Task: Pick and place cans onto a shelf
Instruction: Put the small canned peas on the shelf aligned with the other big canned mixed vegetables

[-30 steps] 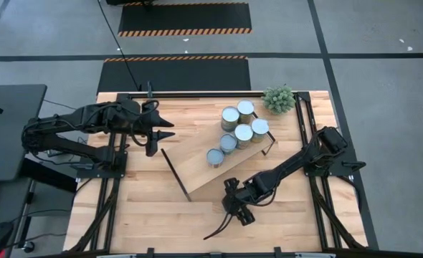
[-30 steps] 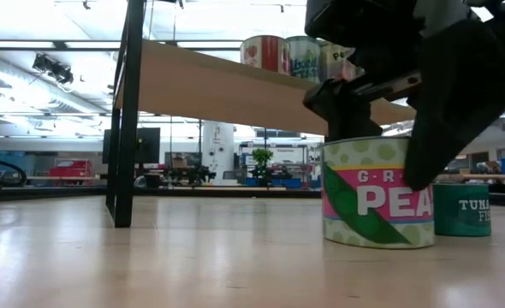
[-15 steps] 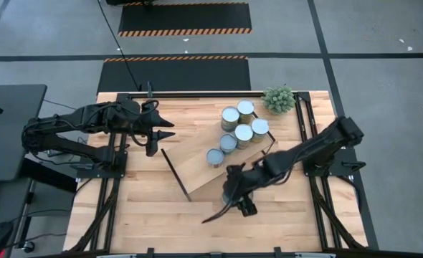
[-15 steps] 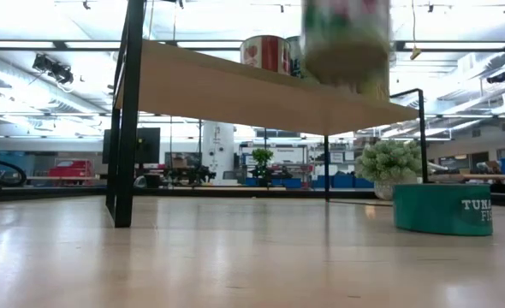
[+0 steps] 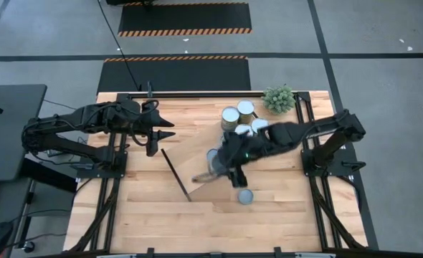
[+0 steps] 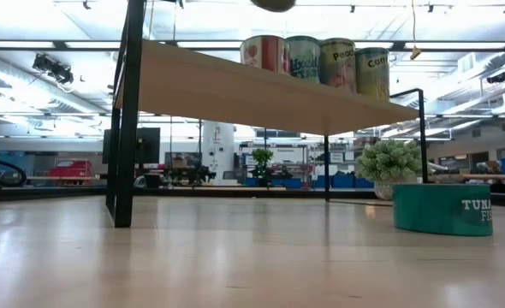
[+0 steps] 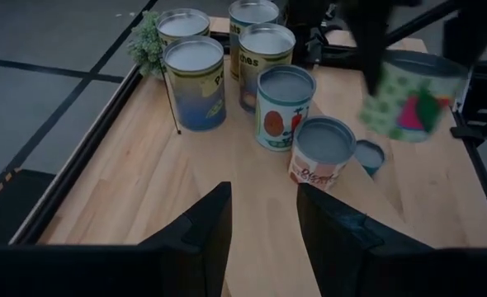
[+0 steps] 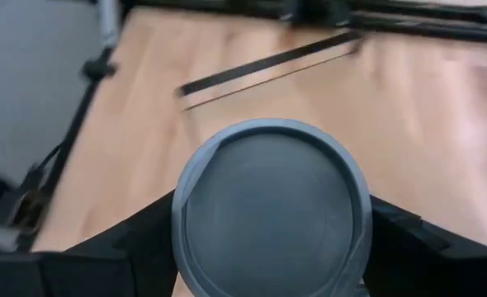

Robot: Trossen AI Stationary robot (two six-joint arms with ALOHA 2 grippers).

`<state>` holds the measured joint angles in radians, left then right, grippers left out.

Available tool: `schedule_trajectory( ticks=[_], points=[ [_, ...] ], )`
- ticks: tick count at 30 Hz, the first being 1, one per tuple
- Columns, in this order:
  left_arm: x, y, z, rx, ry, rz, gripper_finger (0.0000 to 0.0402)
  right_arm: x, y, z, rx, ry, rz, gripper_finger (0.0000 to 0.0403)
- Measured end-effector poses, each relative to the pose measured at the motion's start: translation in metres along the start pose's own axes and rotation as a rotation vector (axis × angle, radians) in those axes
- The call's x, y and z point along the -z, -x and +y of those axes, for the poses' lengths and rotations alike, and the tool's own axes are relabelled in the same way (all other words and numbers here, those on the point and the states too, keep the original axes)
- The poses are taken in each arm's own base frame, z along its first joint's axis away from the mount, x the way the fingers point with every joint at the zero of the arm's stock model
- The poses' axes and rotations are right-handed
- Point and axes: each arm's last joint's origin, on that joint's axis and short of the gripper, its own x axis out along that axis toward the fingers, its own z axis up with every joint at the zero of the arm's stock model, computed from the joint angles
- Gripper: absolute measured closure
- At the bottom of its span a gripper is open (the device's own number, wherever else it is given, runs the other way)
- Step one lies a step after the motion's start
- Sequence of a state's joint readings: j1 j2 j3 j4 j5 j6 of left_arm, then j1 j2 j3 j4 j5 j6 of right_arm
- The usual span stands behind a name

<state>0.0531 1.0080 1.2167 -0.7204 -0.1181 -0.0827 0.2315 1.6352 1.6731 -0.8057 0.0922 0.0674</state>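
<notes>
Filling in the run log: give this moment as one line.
right claw: shut on pea can, carried above shelf | left claw: open, idle, table's left | shelf: six cans | table: tuna tin

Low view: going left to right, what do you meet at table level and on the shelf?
Black shelf leg → red-and-white can → blue-green can → peach-labelled can → yellow-green can → small green plant → teal tuna can on the table.

Teal tin (image 6: 445,210) on table reads "TUNA"; shelf can (image 6: 337,64) label starts "Peac".
</notes>
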Motion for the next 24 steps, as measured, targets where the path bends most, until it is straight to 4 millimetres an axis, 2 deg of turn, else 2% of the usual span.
schedule_trajectory(
  ticks=[4,8,11,18,21,24],
  points=[
    [0.0,-0.004,-0.001,-0.001,0.007,0.012,0.0257,-0.011,0.011,-0.024,0.071,-0.046,-0.042,0.0108],
    [-0.002,-0.014,-0.003,0.023,0.014,0.016,0.0245,-0.015,0.016,-0.04,0.154,-0.055,-0.054,0.0108],
    [-0.002,-0.026,-0.006,0.077,0.009,0.038,0.0211,-0.019,0.021,-0.049,0.176,-0.071,-0.075,0.0108],
    [0.001,-0.049,-0.008,0.085,-0.029,0.099,0.0098,-0.023,0.027,-0.063,0.229,-0.08,-0.09,0.0108],
    [-0.003,-0.058,-0.01,0.087,-0.03,0.078,0.0073,-0.024,0.028,-0.071,0.243,-0.095,-0.099,0.0108],
    [-0.004,-0.064,-0.01,0.088,-0.031,0.07,0.0066,-0.023,0.028,-0.079,0.261,-0.112,-0.093,0.0108]
  ],
)
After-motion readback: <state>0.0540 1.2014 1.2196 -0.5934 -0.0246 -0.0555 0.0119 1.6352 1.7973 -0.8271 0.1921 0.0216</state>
